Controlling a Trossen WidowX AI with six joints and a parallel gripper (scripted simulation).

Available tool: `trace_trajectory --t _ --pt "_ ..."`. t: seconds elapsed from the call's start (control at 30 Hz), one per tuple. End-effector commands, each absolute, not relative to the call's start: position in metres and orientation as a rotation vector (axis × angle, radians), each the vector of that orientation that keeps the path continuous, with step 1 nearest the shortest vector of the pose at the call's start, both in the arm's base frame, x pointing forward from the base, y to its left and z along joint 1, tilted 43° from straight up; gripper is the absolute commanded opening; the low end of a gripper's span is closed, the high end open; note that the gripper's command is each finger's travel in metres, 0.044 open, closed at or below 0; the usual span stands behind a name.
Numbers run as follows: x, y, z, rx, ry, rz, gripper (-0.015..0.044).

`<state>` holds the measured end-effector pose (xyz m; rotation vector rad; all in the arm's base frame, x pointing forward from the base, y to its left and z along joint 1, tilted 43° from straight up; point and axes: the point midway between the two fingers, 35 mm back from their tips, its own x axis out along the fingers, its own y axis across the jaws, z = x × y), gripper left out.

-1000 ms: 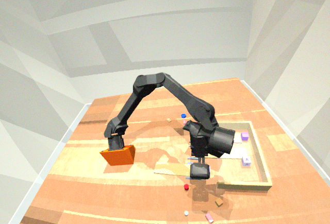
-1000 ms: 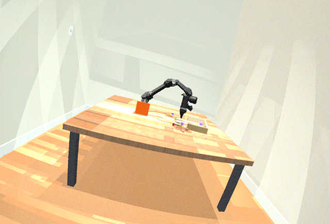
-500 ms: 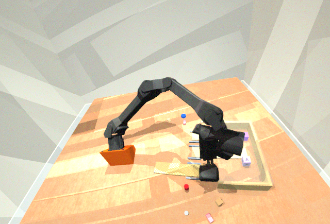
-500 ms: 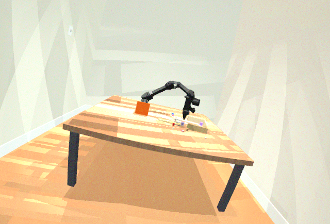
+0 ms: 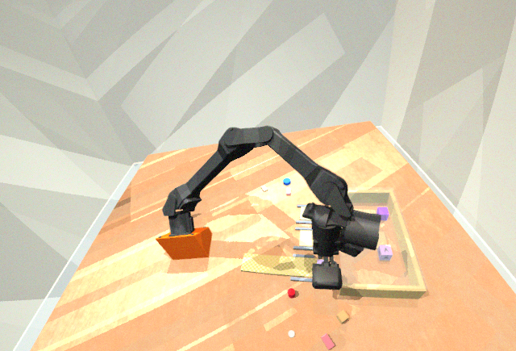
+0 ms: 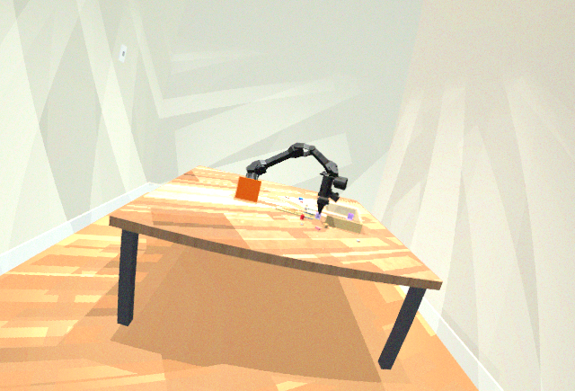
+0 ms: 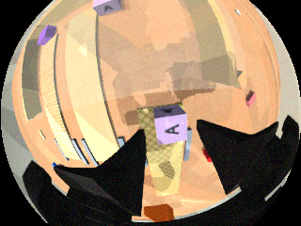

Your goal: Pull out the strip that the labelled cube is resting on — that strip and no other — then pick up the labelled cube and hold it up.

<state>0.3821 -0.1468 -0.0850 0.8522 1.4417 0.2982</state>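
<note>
A lilac cube marked "A" (image 5: 319, 261) (image 7: 171, 124) rests on the far end of a yellow checkered strip (image 5: 271, 265) (image 7: 165, 172), just outside the tray's open side. My gripper (image 5: 326, 276) (image 6: 318, 211) (image 7: 171, 128) points straight down over it. The fingers are half open and stand on either side of the cube. I cannot see them touching it. A second lilac cube marked "A" (image 5: 384, 252) (image 7: 108, 2) and a plain purple cube (image 5: 382, 212) (image 7: 45, 34) sit inside the tray.
A low tan tray (image 5: 381, 290) (image 6: 346, 224) stands to the right. A pale strip (image 5: 305, 236) and grey guide bars lie partly under the arm. A red puck (image 5: 291, 293), a tan block (image 5: 343, 316), a pink block (image 5: 327, 340), a white ball (image 5: 291, 333) and a blue cap (image 5: 286, 181) lie around. The orange arm base (image 5: 185, 244) is at the left.
</note>
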Motion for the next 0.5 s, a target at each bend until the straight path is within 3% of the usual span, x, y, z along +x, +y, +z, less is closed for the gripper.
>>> trace_trajectory --t 0.0,0.47 --pt "0.381 -0.139 -0.094 0.865 1.452 0.302 0.025" --pt "0.383 -0.129 -0.105 0.866 1.452 0.303 0.025"
